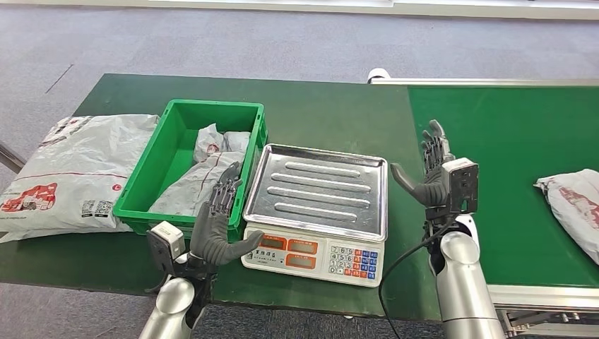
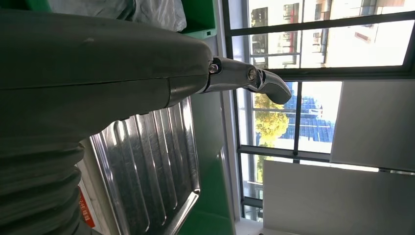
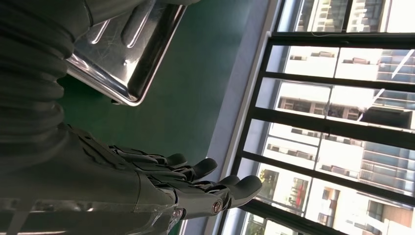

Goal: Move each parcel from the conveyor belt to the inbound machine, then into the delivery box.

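Parcel [image 1: 573, 203] lying on conveyor belt [image 1: 508, 141], untouched. Left hand [image 1: 220, 222] and right hand [image 1: 432, 173] both spread, holding nothing, either side of bare scale tray [image 1: 319, 189].

Green table [image 1: 332, 106] bears green bin [image 1: 145, 187], scale [image 1: 318, 212], grey parcel [image 1: 60, 173].

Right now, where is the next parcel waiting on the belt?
In the head view, the parcel lies on the green conveyor belt at the far right edge, beyond the robot's right hand.
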Motion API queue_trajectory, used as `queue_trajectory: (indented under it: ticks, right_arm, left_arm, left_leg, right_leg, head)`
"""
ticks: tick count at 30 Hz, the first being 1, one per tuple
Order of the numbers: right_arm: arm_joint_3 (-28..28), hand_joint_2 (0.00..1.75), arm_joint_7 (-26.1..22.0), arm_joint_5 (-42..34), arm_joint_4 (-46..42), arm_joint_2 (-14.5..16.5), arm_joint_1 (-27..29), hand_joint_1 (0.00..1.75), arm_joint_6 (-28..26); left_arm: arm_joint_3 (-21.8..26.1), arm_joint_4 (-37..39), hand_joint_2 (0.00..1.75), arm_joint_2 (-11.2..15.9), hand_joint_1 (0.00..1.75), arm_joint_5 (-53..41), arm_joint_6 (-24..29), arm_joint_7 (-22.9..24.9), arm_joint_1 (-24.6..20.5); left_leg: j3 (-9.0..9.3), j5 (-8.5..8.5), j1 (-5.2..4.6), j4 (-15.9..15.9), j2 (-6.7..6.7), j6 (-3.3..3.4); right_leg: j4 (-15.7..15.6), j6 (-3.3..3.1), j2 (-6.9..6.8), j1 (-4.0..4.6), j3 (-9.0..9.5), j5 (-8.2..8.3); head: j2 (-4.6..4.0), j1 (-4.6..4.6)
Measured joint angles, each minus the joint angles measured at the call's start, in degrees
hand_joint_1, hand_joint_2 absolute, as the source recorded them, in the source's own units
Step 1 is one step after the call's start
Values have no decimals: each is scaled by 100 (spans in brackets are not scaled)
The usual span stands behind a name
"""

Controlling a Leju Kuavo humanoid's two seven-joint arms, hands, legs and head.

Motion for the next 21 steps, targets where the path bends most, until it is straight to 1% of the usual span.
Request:
queue_trajectory:
  ticks: [15,21]
  right_arm:
    - [0,175,-15,6,126,-1,-47,0,17]
    - [2,175,-93,10,151,-39,-32,0,45]
  left_arm:
    - [1,-11,175,0,0,-3,0,2,37]
    - [0,-29,175,3,0,-3,0,2,89]
  left_leg:
    - [0,0,0,0,0,0]
    - [0,0,0,0,0,0]
  right_leg:
    - [0,0,0,0,0,0]
    - [0,0,0,0,0,0]
  head:
    - [0,0]
    - [0,0]
